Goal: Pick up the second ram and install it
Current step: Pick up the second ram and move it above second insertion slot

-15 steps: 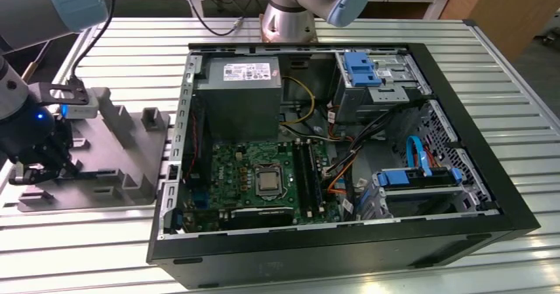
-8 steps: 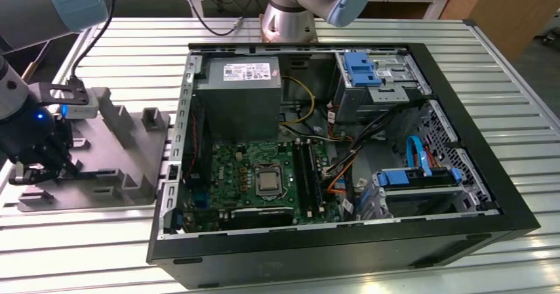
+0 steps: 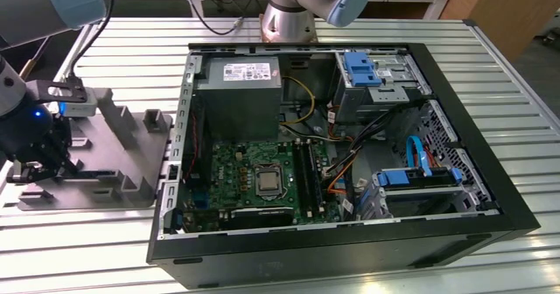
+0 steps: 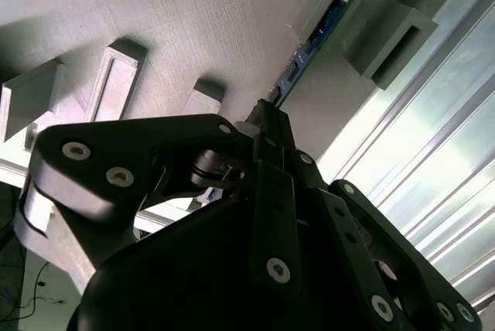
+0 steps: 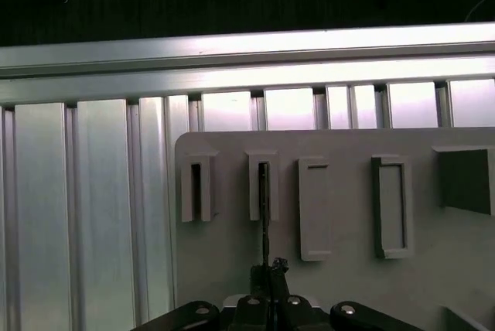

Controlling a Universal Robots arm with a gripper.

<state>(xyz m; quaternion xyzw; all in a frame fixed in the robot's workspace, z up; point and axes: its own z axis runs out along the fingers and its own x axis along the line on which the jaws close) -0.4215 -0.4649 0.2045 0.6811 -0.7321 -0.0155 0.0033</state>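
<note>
- Looking first at the exterior view: the gripper hangs low over the grey fixture tray at the exterior view's left. It is well apart from the open computer case, whose green motherboard lies exposed with its black slot rails.
- Second wrist view: the second ram stands on edge in a slot between upright blocks of the fixture tray, its blue board showing. The gripper meets the stick's near end, and its jaws appear pinched shut on that edge.
- First wrist view: the second ram reads as a thin dark line running from its slot to the gripper. The tray rests on the slatted metal table.
- Judgement: the pick-up step is in hand, and the stick is not yet lifted clear of the fixture.
- Judgement: the next move calls for a straight pull along the slot, with no twisting, so the board does not bind against the blocks.
</note>
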